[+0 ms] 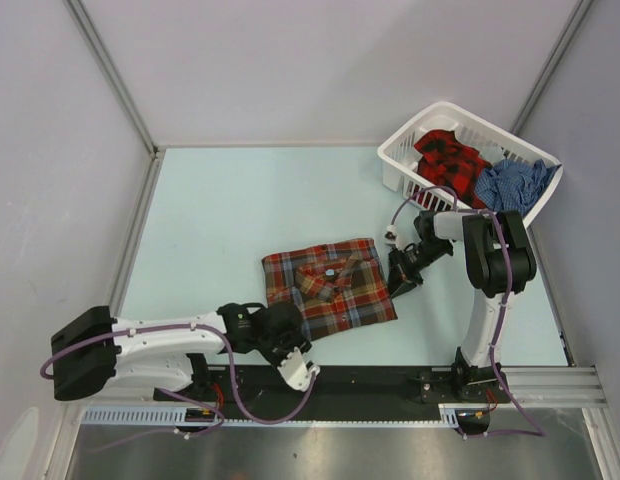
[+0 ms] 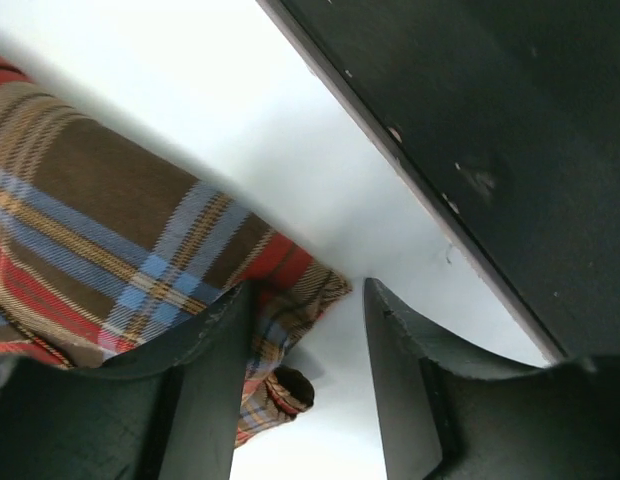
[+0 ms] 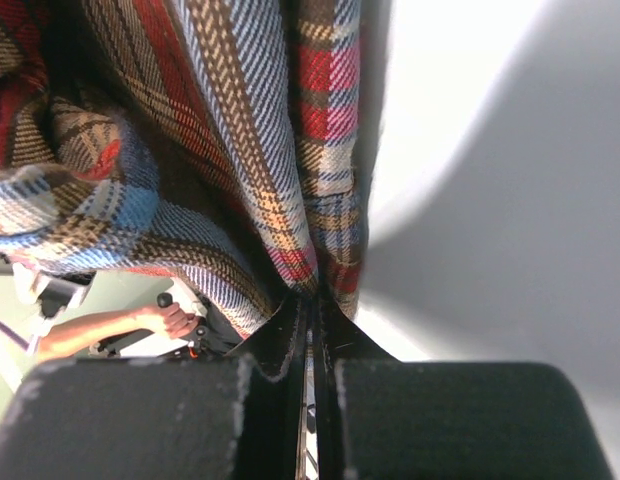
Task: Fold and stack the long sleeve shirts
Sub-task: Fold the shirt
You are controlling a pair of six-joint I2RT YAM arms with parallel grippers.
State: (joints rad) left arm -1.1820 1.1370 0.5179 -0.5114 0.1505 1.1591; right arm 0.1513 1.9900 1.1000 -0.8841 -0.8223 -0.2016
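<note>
From where I stand, the brown plaid shirt (image 1: 330, 285) lies folded into a rough rectangle near the middle of the pale worktop (image 1: 230, 210), collar side up, with a claw at two of its edges.

The right claw (image 1: 398, 282) sits at the shirt's right edge. In its wrist view the right claw (image 3: 312, 300) is pressed fully closed, and a fold of the plaid cloth (image 3: 240, 150) runs straight into the pinch, so it has hold of that edge.

The left claw (image 1: 288, 332) reaches in low from the left, at the near left corner of the shirt. Up close, the left claw (image 2: 308, 295) has its jaws standing apart. The shirt's corner (image 2: 110, 250) pokes into the gap beside one finger (image 2: 205, 380) (the other finger (image 2: 400, 380) has bare worktop in front of it), and nothing is clamped. The dark rail (image 2: 490, 130) at the near edge of the worktop runs just past it.

Well apart, at the far right corner, the white laundry basket (image 1: 402, 150) holds the red-and-black plaid shirt (image 1: 450, 155) and the blue checked shirt (image 1: 515, 185), both crumpled.
</note>
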